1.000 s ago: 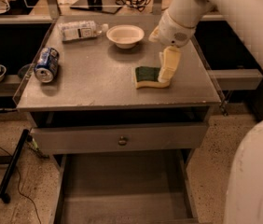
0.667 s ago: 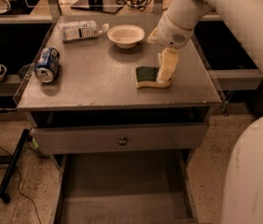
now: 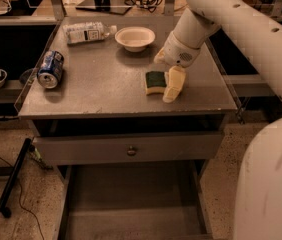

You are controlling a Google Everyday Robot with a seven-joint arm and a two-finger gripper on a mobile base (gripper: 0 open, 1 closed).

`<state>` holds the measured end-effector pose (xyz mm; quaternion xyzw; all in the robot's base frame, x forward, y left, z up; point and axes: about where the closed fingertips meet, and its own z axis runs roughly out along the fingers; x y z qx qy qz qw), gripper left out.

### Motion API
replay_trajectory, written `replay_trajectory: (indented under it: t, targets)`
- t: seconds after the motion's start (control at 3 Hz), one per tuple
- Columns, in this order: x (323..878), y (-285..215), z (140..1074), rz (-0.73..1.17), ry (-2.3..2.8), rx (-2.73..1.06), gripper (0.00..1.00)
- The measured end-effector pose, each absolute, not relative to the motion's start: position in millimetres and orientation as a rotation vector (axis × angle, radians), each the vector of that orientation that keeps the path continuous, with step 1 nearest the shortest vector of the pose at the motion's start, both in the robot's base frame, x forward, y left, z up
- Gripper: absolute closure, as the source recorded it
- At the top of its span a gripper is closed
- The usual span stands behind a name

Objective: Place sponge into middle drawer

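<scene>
Gripper (image 3: 165, 78) low over the right half of the desk (image 3: 96, 91), arm reaching in from the upper right. Jaws stand apart, holding nothing; one pale finger (image 3: 174, 85) lies along the right edge of the sponge (image 3: 154, 80), touching it or just beside it. Sponge sits flat on the desk, green face up, between the gripper's open fingers. Bowl (image 3: 135, 37) behind and left of the gripper; bottle (image 3: 86, 32) and can (image 3: 50, 69) well off to its left. Middle drawer (image 3: 131, 199) pulled open, well below and in front of the gripper, floor bare.
</scene>
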<state>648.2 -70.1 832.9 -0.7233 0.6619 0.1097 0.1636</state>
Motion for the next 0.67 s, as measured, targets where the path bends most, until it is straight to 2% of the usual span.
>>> replay_trajectory:
  t: [0.33,0.67]
  targets:
    - [647.9,-69.5,831.3,0.319,1.888,-2.062,0.0]
    - [647.9,-69.5,831.3,0.319,1.888,-2.062,0.18]
